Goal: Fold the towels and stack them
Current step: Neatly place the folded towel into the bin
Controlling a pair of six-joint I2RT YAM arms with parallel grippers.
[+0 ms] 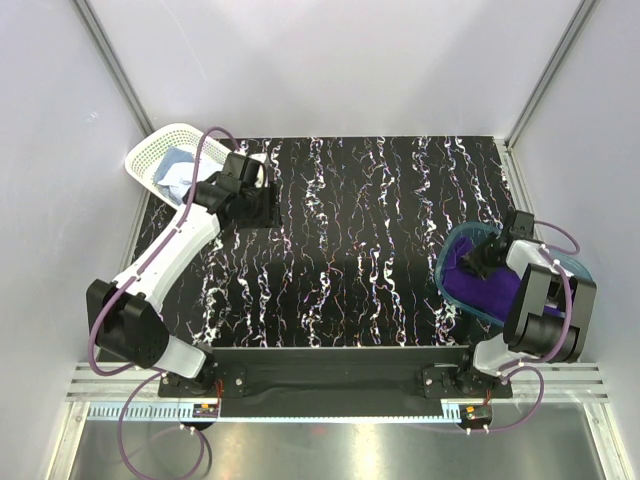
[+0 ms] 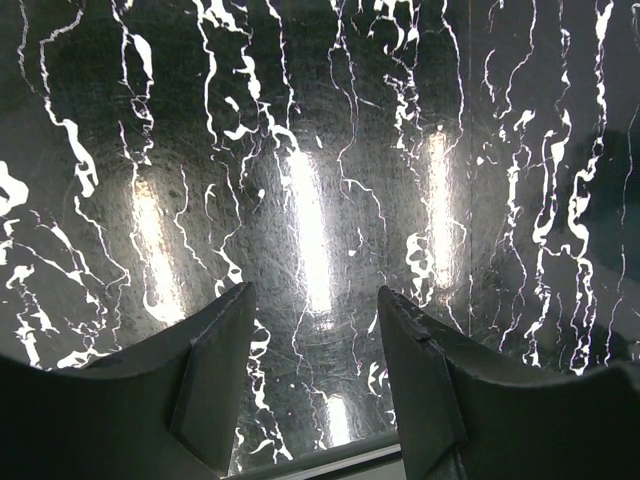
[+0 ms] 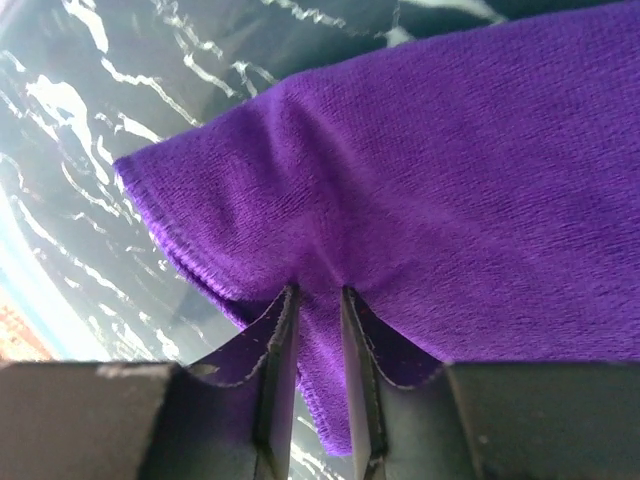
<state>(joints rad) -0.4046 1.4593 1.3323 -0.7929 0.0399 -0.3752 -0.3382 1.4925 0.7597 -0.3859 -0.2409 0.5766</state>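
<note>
Purple towel (image 3: 430, 170) lies mostly flat in blue tub (image 1: 447, 250), right side of table. Its body runs ahead, away from the right gripper (image 3: 318, 300), whose narrow jaws are opening at a fold near the hem. Left gripper (image 2: 315, 292) gapes empty, well apart.

The purple towel (image 3: 450, 200) lies mostly flat in the blue tub (image 1: 465, 232), the light blue towel (image 1: 178, 172) crumpled in the basket (image 1: 150, 152).
</note>
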